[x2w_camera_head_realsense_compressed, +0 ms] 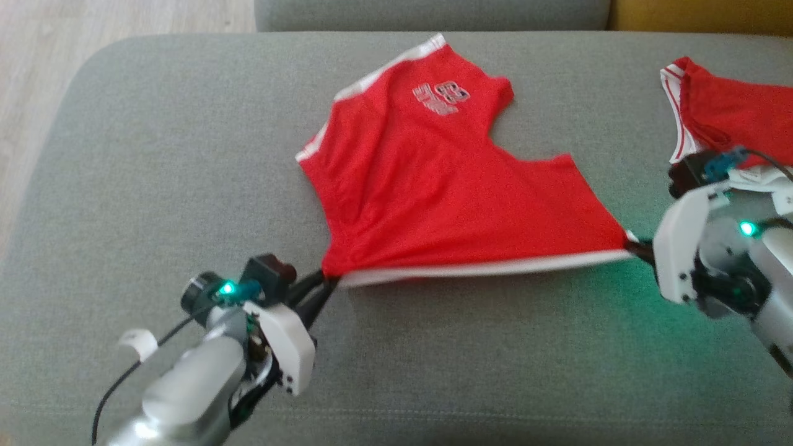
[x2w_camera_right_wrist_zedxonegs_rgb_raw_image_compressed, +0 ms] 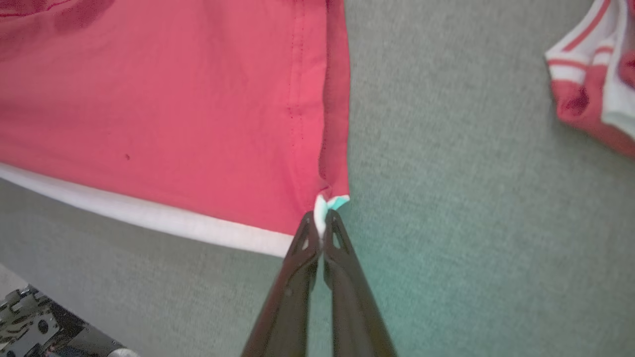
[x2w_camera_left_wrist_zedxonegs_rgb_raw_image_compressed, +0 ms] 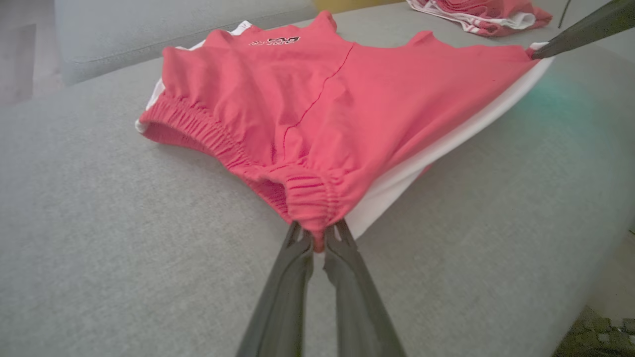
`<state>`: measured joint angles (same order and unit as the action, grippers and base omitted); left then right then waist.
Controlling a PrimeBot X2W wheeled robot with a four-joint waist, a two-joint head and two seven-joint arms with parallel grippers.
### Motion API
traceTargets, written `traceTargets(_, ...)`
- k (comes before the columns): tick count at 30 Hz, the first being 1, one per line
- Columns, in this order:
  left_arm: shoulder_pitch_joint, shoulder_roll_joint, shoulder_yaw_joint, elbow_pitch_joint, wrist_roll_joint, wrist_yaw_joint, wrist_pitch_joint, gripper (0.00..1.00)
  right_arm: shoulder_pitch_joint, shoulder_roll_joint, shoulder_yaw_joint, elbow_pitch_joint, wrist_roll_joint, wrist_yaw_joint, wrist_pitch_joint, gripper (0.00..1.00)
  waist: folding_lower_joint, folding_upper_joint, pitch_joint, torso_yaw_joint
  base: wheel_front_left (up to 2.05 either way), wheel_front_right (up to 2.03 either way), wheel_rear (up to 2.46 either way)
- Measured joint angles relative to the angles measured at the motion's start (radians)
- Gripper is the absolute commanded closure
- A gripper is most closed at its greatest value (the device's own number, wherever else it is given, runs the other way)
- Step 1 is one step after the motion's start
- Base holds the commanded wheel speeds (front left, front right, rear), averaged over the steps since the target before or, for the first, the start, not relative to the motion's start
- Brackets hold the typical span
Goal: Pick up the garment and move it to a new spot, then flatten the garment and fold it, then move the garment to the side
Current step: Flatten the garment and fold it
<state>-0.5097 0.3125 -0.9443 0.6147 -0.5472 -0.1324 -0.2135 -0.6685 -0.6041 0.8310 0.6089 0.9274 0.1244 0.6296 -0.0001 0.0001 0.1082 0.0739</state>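
The left gripper (x2w_camera_left_wrist_zedxonegs_rgb_raw_image_compressed: pixel 317 237) and the right gripper (x2w_camera_right_wrist_zedxonegs_rgb_raw_image_compressed: pixel 322 229) each pinch one near corner of one pair of red shorts (x2w_camera_head_realsense_compressed: pixel 433 186). The shorts lie in the middle of the gray cushion (x2w_camera_head_realsense_compressed: pixel 155 186), and one other red garment (x2w_camera_head_realsense_compressed: pixel 731 111) sits at its right edge.

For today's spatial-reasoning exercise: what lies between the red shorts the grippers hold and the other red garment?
Bare grey cushion separates the red shorts from the other red garment, seen in the right wrist view.

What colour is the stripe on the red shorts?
White. The stripe on the shorts shows best in right wrist view.
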Motion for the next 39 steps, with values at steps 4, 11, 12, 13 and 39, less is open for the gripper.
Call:
traceTargets(4, 0.051, 0.031, -0.022, -0.094, -0.025, 0.000, 0.053, 1.00, 0.044, -0.047, 0.001, -0.040, 0.046, 0.000, 0.080, 1.00, 0.0000, 0.0000, -0.018, 0.003, 0.00, 0.00, 0.00)
traceTargets(11, 0.140, 0.112, -0.086, -0.283, -0.011, 0.005, 0.154, 1.00, 0.151, -0.122, 0.005, -0.135, 0.115, 0.000, 0.212, 1.00, 0.0000, 0.0000, -0.053, 0.006, 0.00, 0.00, 0.00)
traceTargets(12, 0.140, 0.112, -0.086, -0.283, -0.011, 0.005, 0.154, 1.00, 0.151, -0.122, 0.005, -0.135, 0.115, 0.000, 0.212, 1.00, 0.0000, 0.0000, -0.053, 0.006, 0.00, 0.00, 0.00)
traceTargets(13, 0.153, 0.121, -0.086, -0.312, -0.021, 0.012, 0.165, 1.00, 0.161, -0.129, -0.003, -0.150, 0.125, 0.000, 0.219, 1.00, 0.0000, 0.0000, -0.055, 0.006, 0.00, 0.00, 0.00)
traceTargets(39, 0.000, 0.116, 0.034, -0.483, -0.072, 0.088, 0.171, 1.00, -0.179, -0.033, -0.279, -0.141, -0.066, 0.000, 0.303, 1.00, 0.0000, 0.0000, 0.095, 0.136, 0.00, 0.00, 0.00)
